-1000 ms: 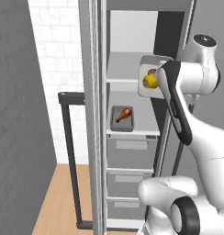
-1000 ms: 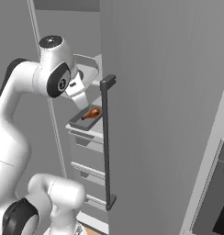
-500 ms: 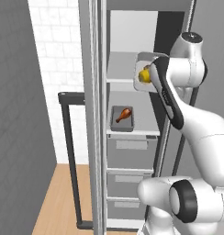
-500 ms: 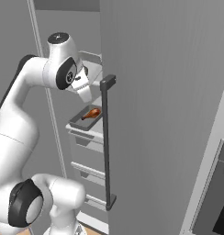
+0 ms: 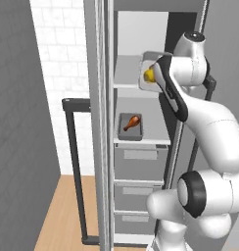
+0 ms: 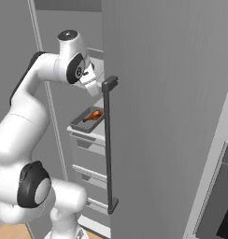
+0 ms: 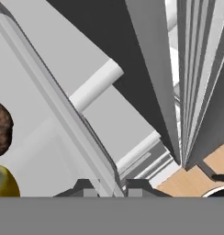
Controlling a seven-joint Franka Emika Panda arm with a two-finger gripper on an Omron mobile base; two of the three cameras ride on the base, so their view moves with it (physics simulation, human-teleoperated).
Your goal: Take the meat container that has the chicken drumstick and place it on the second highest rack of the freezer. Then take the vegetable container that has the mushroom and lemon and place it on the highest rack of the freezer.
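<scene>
Since a second ago: arm raised and swung inward toward the cabinet; held tray carried slightly higher and further in, at the level of the top shelf.

Item 1. Gripper (image 7: 108, 187) of white arm: jaws narrow, clamped on the thin rim of the pale translucent vegetable tray (image 5: 150, 73). Tray held roughly level, just at the front of the flat pale-grey highest rack (image 5: 127, 73), not yet resting on it.

Contents: small bright yellow lemon (image 5: 149, 75), at 8 o'clock in the hand view; brownish-tan rounded mushroom (image 7: 1, 129), at 9 o'clock there, just above the lemon. Both loose against the tray floor.

Item 2. Dark grey shallow meat tray (image 5: 131, 127): flat on the second shelf of the tall narrow grey freezer (image 5: 141, 162), at 6 o'clock from the held tray. Contents: one glossy reddish-brown chicken drumstick (image 5: 132, 122), lying diagonally. First half of the task judged done.

Handling, judged: tray light, stiff, thin-walled, smooth; rim pinch at one side adequate but prone to pivot. Round contents likely to roll or spill if tilted; keeping it level advised until release. Best hold: mid-rim, as taken.

Surroundings: grey drawers (image 5: 140, 166) below the shelves; long dark vertical bar handle (image 6: 109, 144) on the open door.
</scene>
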